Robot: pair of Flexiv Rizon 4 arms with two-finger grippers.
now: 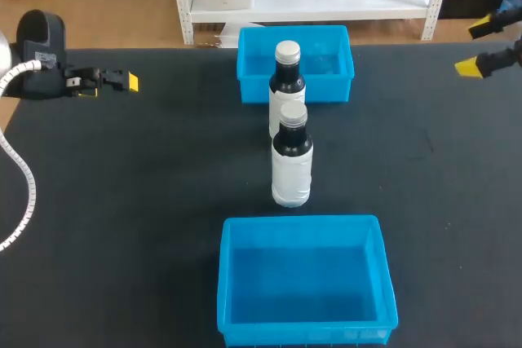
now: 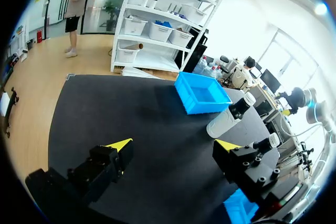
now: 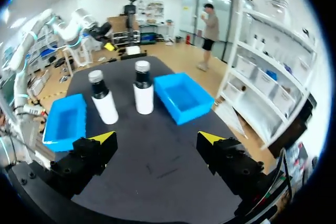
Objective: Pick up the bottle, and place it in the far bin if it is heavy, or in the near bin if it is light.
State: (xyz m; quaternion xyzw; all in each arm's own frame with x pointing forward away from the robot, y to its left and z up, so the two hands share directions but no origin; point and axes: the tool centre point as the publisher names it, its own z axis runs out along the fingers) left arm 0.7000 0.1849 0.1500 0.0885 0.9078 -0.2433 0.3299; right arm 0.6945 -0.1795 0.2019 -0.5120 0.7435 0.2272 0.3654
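1. A blue near bin is seen closest, at the front of the dark table.
2. Two upright bottles are lined up between the bins. The near bottle is set just behind this bin, and the far bottle just before the far bin.
3. The left gripper is held wide open and grips nothing, well left of the bottles.
4. The right gripper is likewise spread wide with nothing held, at the far right.

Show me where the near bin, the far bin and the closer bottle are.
near bin (image 1: 303,283): head view, on its bare inside floor.
far bin (image 1: 330,63): head view, on its bare inside floor.
closer bottle (image 1: 291,173): head view, on its white body.
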